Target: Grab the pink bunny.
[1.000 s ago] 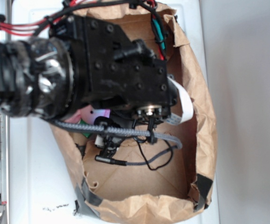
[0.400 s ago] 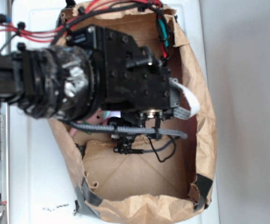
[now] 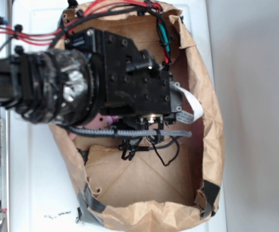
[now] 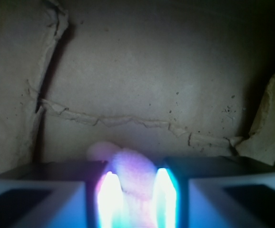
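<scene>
Wrist: tool [image 4: 133,197] fingers w/ pink bunny [image 4: 130,173] between.

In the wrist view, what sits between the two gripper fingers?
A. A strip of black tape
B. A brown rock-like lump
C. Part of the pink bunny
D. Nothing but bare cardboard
C: in the wrist view a soft pink shape, the pink bunny, fills the gap of the gripper between its two glowing fingers, low inside the brown paper bag; whether the jaws are already pressing on it cannot be told.
</scene>
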You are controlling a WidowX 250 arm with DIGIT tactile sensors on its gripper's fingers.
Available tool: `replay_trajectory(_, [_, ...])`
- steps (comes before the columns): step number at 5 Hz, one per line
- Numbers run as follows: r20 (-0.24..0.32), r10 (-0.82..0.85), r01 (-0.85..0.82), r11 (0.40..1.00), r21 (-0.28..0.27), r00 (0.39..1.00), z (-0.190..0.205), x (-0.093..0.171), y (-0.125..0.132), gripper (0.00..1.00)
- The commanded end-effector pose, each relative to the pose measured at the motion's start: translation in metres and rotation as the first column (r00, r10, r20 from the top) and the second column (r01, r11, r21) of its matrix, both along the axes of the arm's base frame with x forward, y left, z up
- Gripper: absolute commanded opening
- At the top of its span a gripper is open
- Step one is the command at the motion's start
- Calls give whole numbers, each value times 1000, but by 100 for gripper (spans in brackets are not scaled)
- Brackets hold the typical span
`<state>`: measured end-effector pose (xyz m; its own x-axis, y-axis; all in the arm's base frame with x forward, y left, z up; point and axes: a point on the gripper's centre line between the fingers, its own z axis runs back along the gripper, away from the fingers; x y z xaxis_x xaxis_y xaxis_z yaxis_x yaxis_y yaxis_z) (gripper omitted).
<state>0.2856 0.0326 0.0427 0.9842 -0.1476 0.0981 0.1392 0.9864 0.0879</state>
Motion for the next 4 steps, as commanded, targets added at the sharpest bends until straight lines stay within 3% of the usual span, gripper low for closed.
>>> replay_trajectory(1, [61,57,-57,998,6,997,57,0,15,0])
replay_trajectory(2, [106,93,-91,996,-24,990,94,-7,17,0])
replay_trajectory(4, [154,106,-87,988,-130,982,132,-5,16,0])
